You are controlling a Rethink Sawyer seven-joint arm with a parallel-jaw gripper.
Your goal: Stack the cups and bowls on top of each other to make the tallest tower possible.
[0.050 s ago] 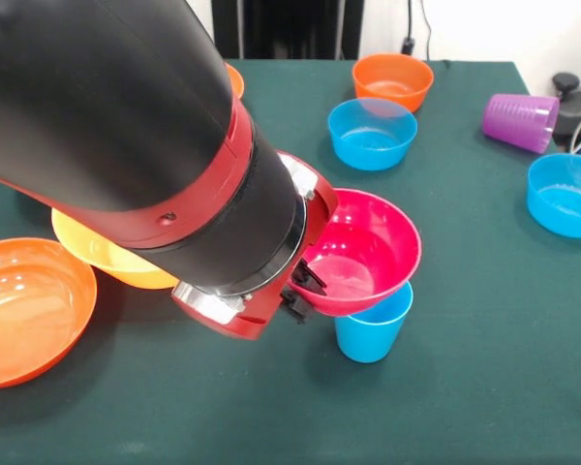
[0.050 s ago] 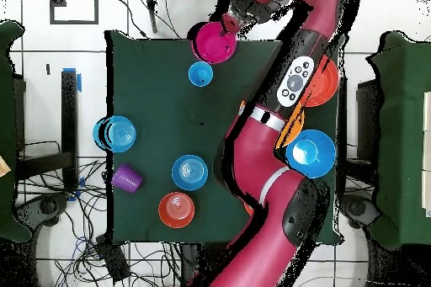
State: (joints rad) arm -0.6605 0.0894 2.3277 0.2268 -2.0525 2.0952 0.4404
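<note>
My gripper (image 1: 308,283) is shut on the near-left rim of the magenta-pink bowl (image 1: 368,247), which hangs tilted with its underside over the mouth of the upright light blue cup (image 1: 373,334). Whether bowl and cup touch I cannot tell. In the overhead view the gripper (image 2: 232,21) holds the pink bowl (image 2: 216,41) at the table's top edge, with the blue cup (image 2: 200,73) just below it. The purple cup (image 1: 520,121) lies on its side at the far right. A small blue bowl (image 1: 371,133) and a small orange bowl (image 1: 392,79) stand behind.
A large red-orange bowl (image 1: 24,310) and a yellow-orange bowl (image 1: 102,257) sit at the left, partly behind my arm. Another blue bowl (image 1: 565,194) is at the right edge. A large blue bowl (image 2: 311,152) shows beside the arm in the overhead view.
</note>
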